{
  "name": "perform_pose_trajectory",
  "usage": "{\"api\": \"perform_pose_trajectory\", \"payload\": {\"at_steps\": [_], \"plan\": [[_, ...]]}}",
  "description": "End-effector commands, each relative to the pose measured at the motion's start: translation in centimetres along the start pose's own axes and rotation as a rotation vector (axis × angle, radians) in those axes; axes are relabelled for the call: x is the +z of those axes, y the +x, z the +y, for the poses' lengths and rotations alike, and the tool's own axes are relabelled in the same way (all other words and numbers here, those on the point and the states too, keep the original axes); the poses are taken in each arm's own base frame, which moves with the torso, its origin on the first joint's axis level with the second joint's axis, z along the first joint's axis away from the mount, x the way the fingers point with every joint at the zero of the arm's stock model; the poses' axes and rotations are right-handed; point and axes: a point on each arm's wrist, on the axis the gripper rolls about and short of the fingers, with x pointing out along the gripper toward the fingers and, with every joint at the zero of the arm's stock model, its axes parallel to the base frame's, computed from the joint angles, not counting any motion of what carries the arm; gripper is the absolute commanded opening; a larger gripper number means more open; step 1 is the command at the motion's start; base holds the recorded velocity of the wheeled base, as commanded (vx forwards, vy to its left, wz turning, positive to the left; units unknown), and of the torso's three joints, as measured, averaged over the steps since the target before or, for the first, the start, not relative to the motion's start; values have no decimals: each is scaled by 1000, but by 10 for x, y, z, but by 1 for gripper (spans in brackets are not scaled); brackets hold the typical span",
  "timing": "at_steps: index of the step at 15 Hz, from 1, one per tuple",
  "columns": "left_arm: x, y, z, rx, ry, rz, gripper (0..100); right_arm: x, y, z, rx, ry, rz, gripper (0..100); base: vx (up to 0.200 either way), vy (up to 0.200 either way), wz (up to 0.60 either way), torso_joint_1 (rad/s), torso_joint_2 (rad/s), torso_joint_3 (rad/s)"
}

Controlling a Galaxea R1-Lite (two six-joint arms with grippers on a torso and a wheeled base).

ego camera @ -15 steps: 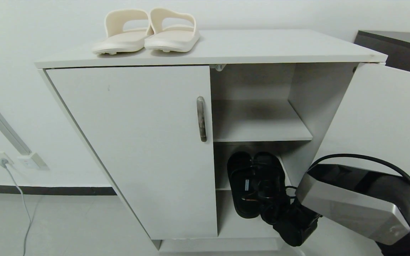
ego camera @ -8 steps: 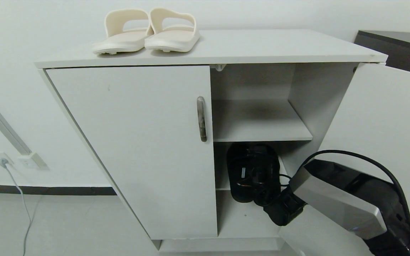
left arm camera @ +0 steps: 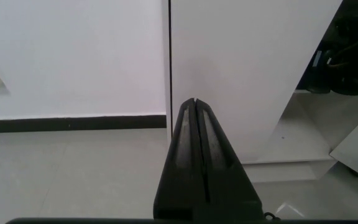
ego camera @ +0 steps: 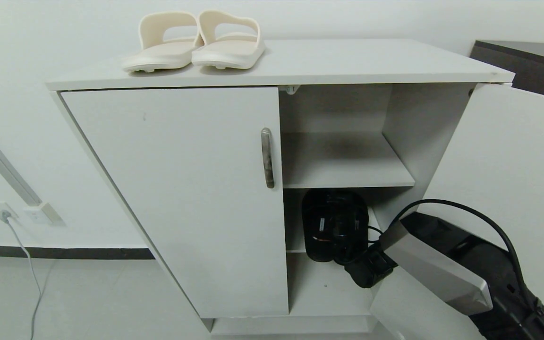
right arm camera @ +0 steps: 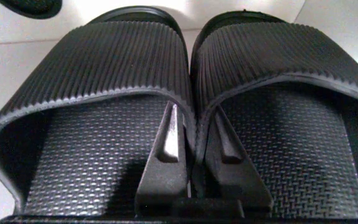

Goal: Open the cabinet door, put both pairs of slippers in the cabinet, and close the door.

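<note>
A white cabinet stands with its right door swung open and its left door closed. A cream pair of slippers lies on the cabinet top at the left. My right gripper is shut on the black pair of slippers, which sits inside the compartment under the upper shelf. In the right wrist view the right gripper pinches the two inner strap walls of the black slippers together. My left gripper is shut and empty, facing the closed door.
The left door carries a metal handle at its right edge. A wall socket with a cable is at the far left near the floor. A dark piece of furniture stands behind the open door.
My right gripper has carried the black slippers deeper into the cabinet, under the upper shelf. The cream slippers and both doors have stayed put.
</note>
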Motion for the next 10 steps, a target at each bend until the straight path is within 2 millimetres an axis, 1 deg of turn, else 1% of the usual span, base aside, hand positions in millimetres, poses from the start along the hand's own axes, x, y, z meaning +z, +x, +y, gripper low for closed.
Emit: {"api": "perform_pose_trajectory", "payload": {"at_steps": [1, 4, 5, 8, 10], "plan": [[0, 0, 0, 1, 0, 1, 0, -5, 3, -1, -4, -3, 4, 0, 0, 0, 0, 0, 0, 0], [0, 0, 0, 1, 0, 1, 0, -4, 3, -1, -4, -2, 2, 0, 0, 0, 0, 0, 0, 0], [0, 0, 0, 1, -2, 1, 0, -5, 3, -1, -4, -3, 4, 100, 0, 0, 0, 0, 0, 0], [0, 0, 0, 1, -3, 1, 0, -8, 2, -2, -9, -18, 24, 100, 0, 0, 0, 0, 0, 0], [0, 0, 0, 1, -2, 1, 0, -7, -5, -4, -13, -27, 34, 100, 0, 0, 0, 0, 0, 0]]}}
